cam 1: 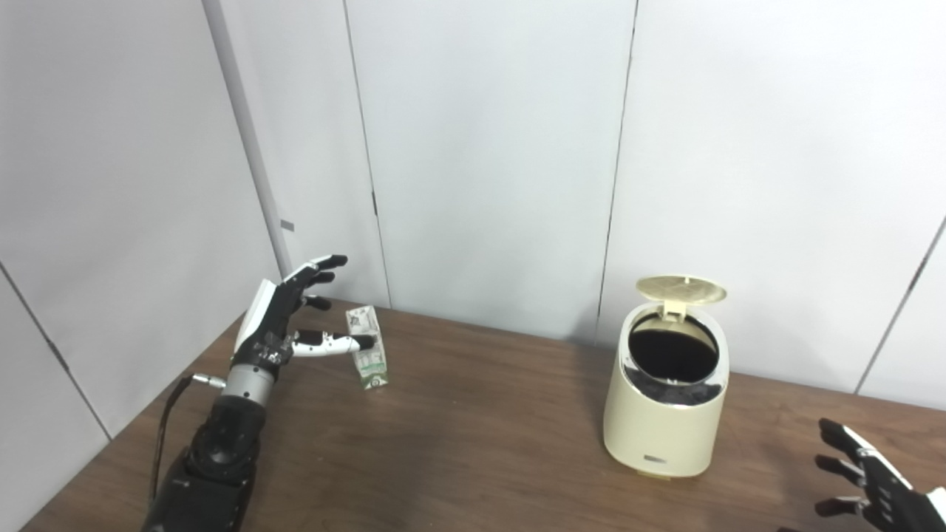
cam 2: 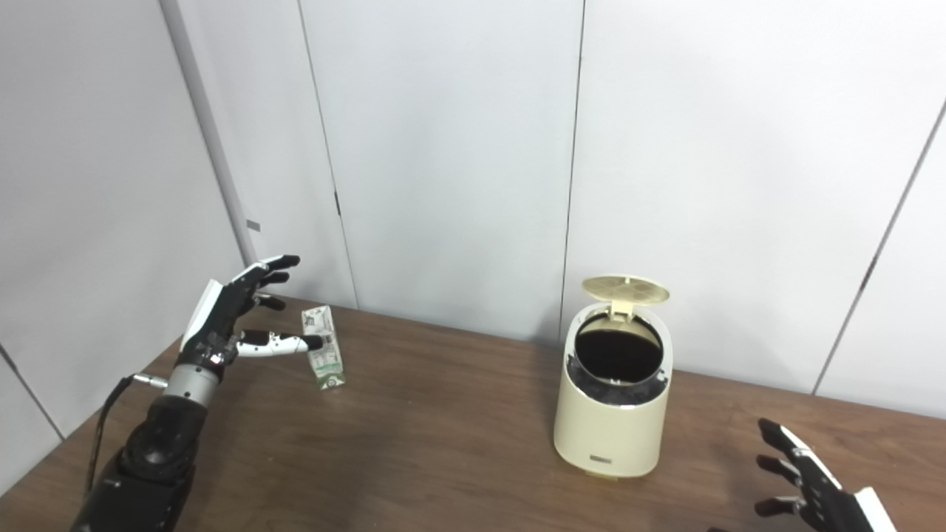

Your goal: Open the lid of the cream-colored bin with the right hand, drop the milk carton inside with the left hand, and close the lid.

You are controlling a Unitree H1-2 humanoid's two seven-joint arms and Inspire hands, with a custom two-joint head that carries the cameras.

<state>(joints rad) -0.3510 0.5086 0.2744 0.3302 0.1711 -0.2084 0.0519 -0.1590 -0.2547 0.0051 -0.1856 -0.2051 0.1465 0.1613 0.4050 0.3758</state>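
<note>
1. Already the lid (cam 1: 681, 289) of the cream bin (cam 1: 665, 414) stands tipped up at the back on its hinge, and the dark mouth of the bin is bare, so the opening step looks done.
2. Meanwhile the milk carton (cam 1: 367, 346) stands on the wooden table (cam 1: 473, 458) near its far left corner, well apart from the bin and leaning a little.
3. Next to it, the left hand (cam 1: 295, 318) is raised just beside the carton with its fingers (cam 1: 321, 277) spread wide; the thumb reaches across the carton's front and may touch it, but nothing is gripped.
4. Low at the right edge, the right hand (cam 2: 809, 488) is only partly in view, near the table and well clear of the bin; the fingers that show are spread apart and hold nothing.
5. Judging by this, the task is about a third along: the carton has yet to be grasped, carried over the open mouth and let go.
6. After that the lid must be pushed back down, a step not yet begun.
7. One risk seems plain: the carton is light and leaning, so a clumsy close of the fingers could knock it over.
</note>
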